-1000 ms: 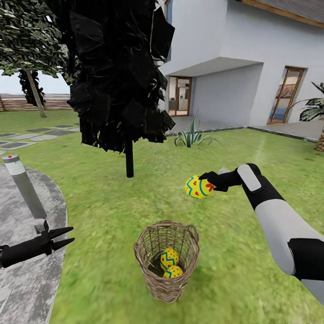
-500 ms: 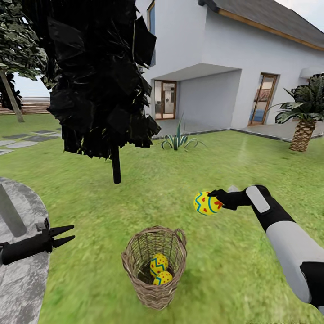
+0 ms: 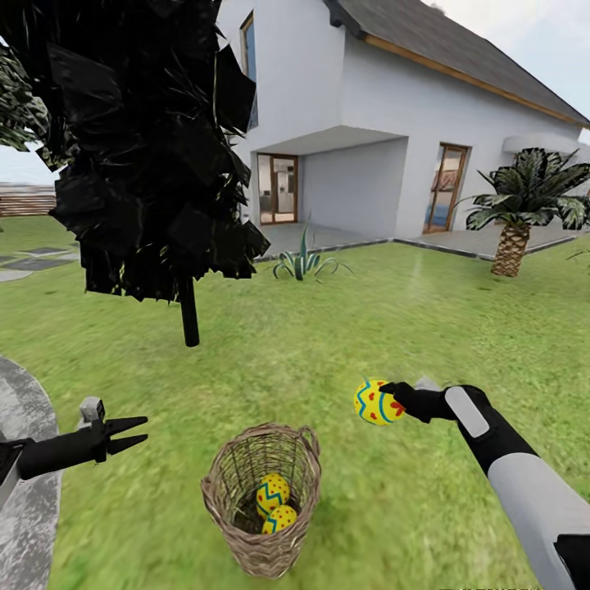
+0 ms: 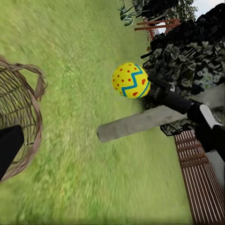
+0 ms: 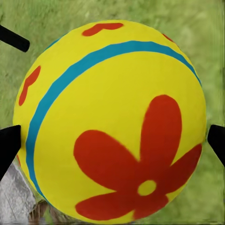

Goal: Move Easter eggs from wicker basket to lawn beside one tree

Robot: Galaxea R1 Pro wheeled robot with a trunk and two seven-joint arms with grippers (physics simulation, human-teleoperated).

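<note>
Easter egg held: one yellow egg (image 3: pixel 378 401) with blue zigzag, red dots and a red flower, clamped at the tip of the right gripper (image 3: pixel 396 399); in the right wrist view the egg (image 5: pixel 111 123) sits between the two dark fingertips (image 5: pixel 9 146), its flower facing the camera.
Right gripper state: closed on that egg, carried in the air above the lawn (image 3: pixel 393 328), just beside and higher than the basket rim.
Left gripper: empty (image 3: pixel 135 433), its two pointed fingers parted, hovering over the grass edge well apart from the basket.
Wicker basket: upright on the lawn (image 3: pixel 260 496); two Easter eggs (image 3: pixel 274 505) lie touching at its bottom.
Trees in view: black-foliage tree (image 3: pixel 189 310) beyond the basket; small palm (image 3: pixel 512 246) near the house; a grey-green leafy crown (image 3: pixel 15 98) partly hidden at the far left edge.
Step in hand: first of three eggs out of the basket, in transit; judged about a third begun, none yet set down.
Next move calls for: choosing one tree, carrying the egg to the grass by its trunk, lowering before release so it does not roll.
Writing or brands: none legible; the egg's painted pattern is the sole marking.
</note>
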